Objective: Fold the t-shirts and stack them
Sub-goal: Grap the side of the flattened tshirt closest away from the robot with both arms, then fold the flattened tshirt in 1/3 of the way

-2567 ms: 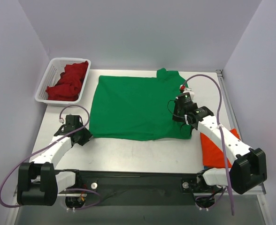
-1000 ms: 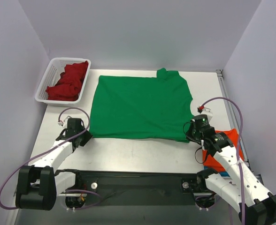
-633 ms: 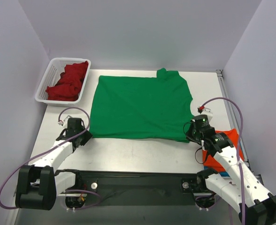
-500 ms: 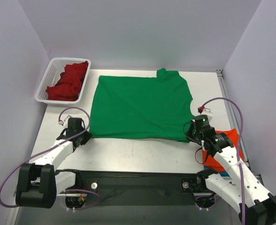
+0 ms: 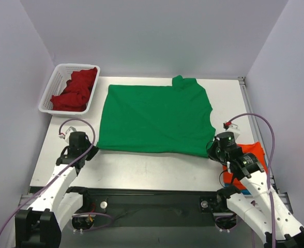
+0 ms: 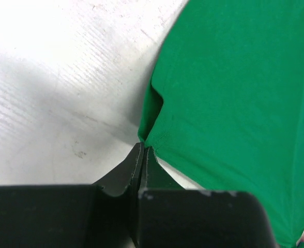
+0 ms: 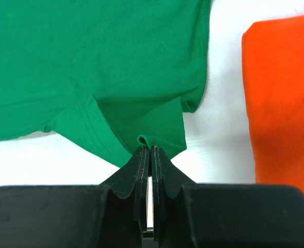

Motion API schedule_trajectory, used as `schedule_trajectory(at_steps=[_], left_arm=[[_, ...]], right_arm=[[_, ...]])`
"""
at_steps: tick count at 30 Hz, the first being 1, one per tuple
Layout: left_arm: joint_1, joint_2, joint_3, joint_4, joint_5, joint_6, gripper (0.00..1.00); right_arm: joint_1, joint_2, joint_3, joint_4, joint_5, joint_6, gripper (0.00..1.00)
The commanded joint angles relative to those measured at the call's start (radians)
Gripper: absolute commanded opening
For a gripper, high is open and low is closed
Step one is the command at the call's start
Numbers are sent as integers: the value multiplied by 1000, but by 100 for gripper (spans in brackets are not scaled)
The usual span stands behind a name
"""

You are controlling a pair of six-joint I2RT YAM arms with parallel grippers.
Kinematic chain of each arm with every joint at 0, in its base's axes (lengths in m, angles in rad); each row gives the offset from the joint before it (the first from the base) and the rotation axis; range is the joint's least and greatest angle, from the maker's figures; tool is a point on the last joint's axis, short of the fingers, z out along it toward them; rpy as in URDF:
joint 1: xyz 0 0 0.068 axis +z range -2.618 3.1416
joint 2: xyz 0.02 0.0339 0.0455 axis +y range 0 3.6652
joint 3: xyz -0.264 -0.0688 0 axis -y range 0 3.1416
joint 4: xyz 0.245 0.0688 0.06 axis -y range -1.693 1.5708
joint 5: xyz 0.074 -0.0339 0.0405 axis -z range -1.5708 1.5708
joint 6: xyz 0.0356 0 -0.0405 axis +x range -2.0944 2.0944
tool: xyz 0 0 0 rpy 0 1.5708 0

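A bright green t-shirt point(image 5: 154, 119) lies spread flat across the middle of the table. My left gripper point(image 5: 92, 149) is shut on its near left corner point(image 6: 144, 138), which puckers up at the fingertips. At the near right corner, my right gripper point(image 5: 212, 150) is shut on the cloth, and a small fold of green point(image 7: 144, 139) pokes up between its tips. A folded orange t-shirt point(image 5: 247, 165) lies at the right, partly under the right arm, and fills the right side of the right wrist view point(image 7: 284, 98). A dark red t-shirt point(image 5: 75, 89) is bunched in the basket.
The white slotted basket point(image 5: 52, 88) stands at the table's far left corner. A sliver of blue cloth point(image 5: 245, 189) shows under the orange stack. Side walls stand close on both sides. Each arm trails a purple cable point(image 5: 255, 120).
The left gripper has closed on the green shirt's near left corner and risen a little. The right arm has pulled well back toward the near right, its grip unchanged.
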Motion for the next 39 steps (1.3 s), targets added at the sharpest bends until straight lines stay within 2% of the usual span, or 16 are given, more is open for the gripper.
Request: schedule_trajectory(at_steps=[1, 8, 12, 18, 21, 23, 27, 32, 39], left_arm=[[-1, -69, 37, -106, -17, 10, 0], [2, -225, 55, -285, -58, 23, 0], [1, -209, 92, -257, -57, 44, 0], [-27, 95, 214, -106, -49, 36, 0], [-53, 256, 315, -60, -61, 20, 0], [-62, 355, 380, -31, -71, 7, 0], [-70, 500, 474, -10, -74, -7, 0], [-68, 632, 572, -25, -72, -14, 0], [-48, 690, 639, -25, -80, -16, 0]], right_arm=[[17, -55, -23, -74, 17, 56, 0], [79, -162, -31, -131, 13, 110, 0], [110, -115, -5, -120, 36, 92, 0], [112, 129, 123, -5, 137, -14, 0], [107, 345, 227, 51, 212, -85, 0], [101, 426, 277, 68, 240, -128, 0], [55, 609, 381, 125, 220, -166, 0], [-14, 714, 469, 164, 174, -192, 0], [-63, 778, 515, 237, 129, -238, 0]])
